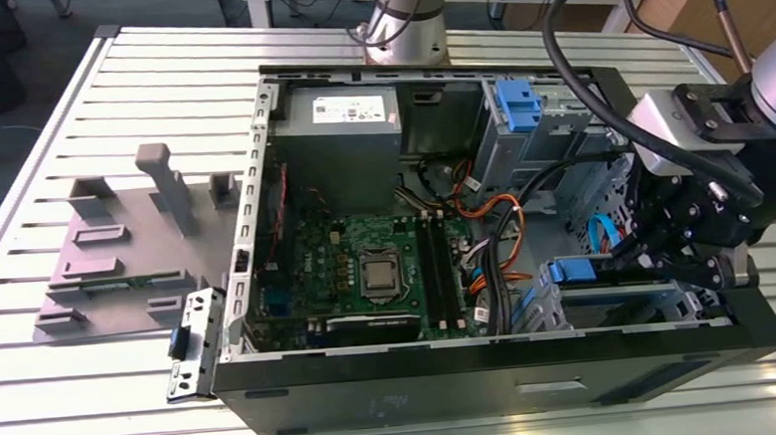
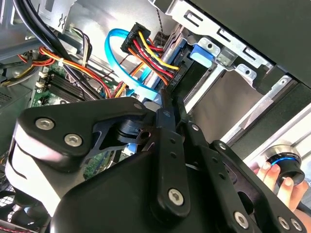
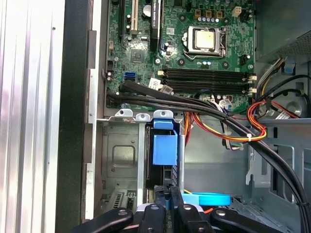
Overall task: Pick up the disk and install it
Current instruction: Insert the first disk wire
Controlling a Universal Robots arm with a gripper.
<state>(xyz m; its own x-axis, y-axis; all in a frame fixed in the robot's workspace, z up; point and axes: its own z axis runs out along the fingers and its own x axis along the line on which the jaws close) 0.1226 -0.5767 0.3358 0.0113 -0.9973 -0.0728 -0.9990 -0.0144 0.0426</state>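
The disk (image 3: 164,172) stands on edge in a slot of the metal drive cage (image 3: 121,155) at the front corner of the open computer case (image 1: 502,366). Its blue carrier frame (image 3: 165,145) shows on top, and as a blue block (image 1: 584,270) in the exterior view. In the second wrist view the disk (image 2: 187,73) is a dark slab with a blue tab beside it. My gripper (image 3: 167,188) is right at the disk's cabled end, fingers closed on it, holding it. The gripper (image 1: 633,259) hangs inside the case at the exterior view's right; its tips (image 2: 165,99) point at the disk.
Black, orange and light-blue cables (image 3: 228,121) run close past the cage. The motherboard (image 1: 364,269) fills the case's middle, with another blue-framed bay (image 1: 516,106) at the back. A grey fixture (image 1: 123,241) lies on the slatted table. A hand (image 2: 282,179) holds a round blue-ringed knob outside the case.
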